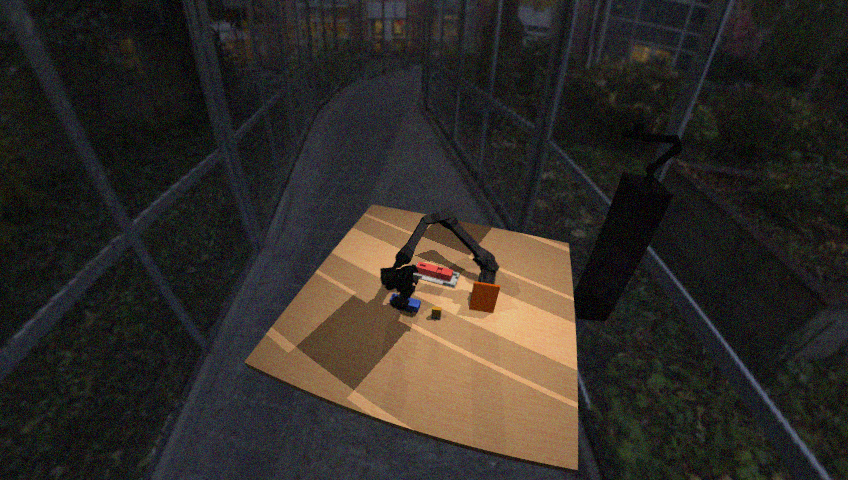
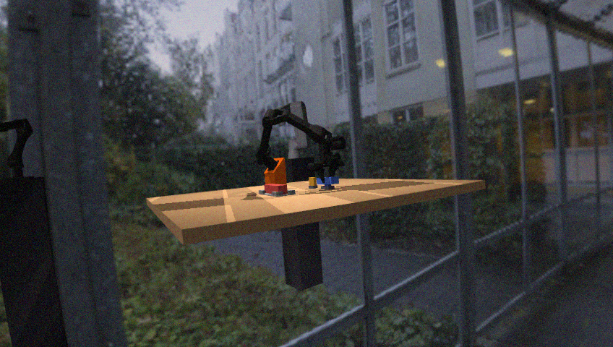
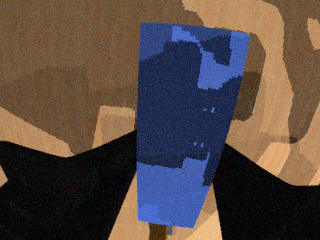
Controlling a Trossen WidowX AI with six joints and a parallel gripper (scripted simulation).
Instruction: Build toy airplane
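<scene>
The blue wing is between the fingers of my gripper, which is shut on it. The wing is low, over a small grey stand; I cannot tell whether it touches the stand. The red fuselage lies in the pale grey cradle and looks level. The yellow tail fin stands on a dark base beside the wing; a part shows at the bottom edge of the wrist view. The fuselage sockets are too small to make out.
An upright orange block stands near the arm's base, close to the cradle. The wooden table carries striped shadows. A black post with a thin dark arm on top stands beyond the table.
</scene>
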